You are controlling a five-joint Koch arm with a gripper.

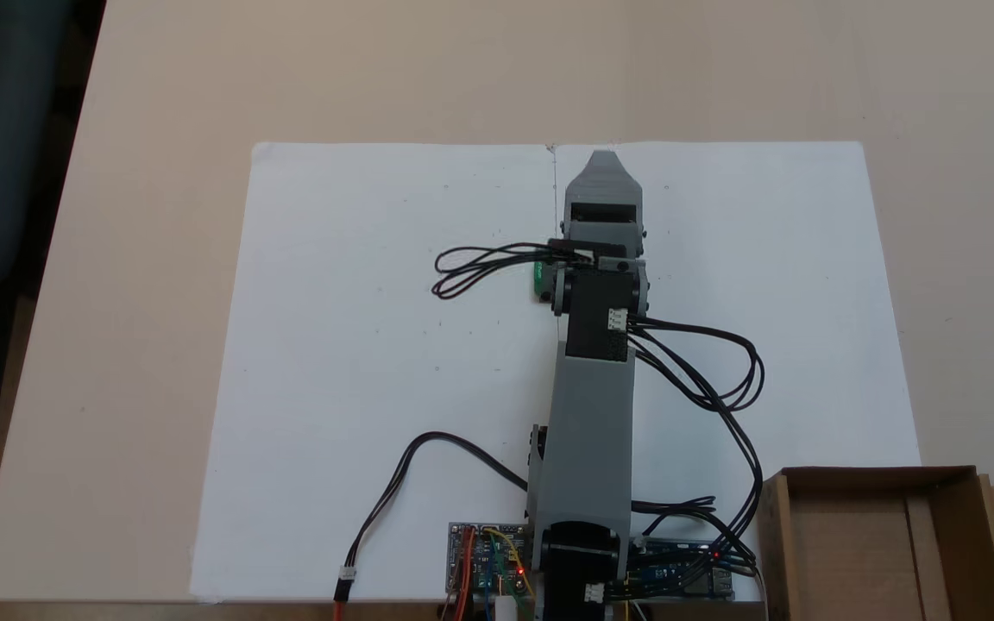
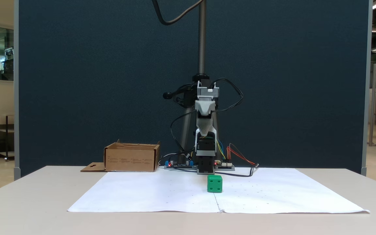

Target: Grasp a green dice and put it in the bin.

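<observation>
Arm stretched up frame centre, gripper (image 1: 603,159) raised above paper (image 1: 359,345), holding nothing.
Jaws stacked, spread or pressed unclear. Green dice (image 2: 214,183) on paper at centre, mostly hidden under wrist from above. Bin (image 1: 881,543) lower right, cropped.

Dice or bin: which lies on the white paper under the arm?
The green dice, on the paper beneath the arm. The brown bin stands off by the arm's base.
</observation>
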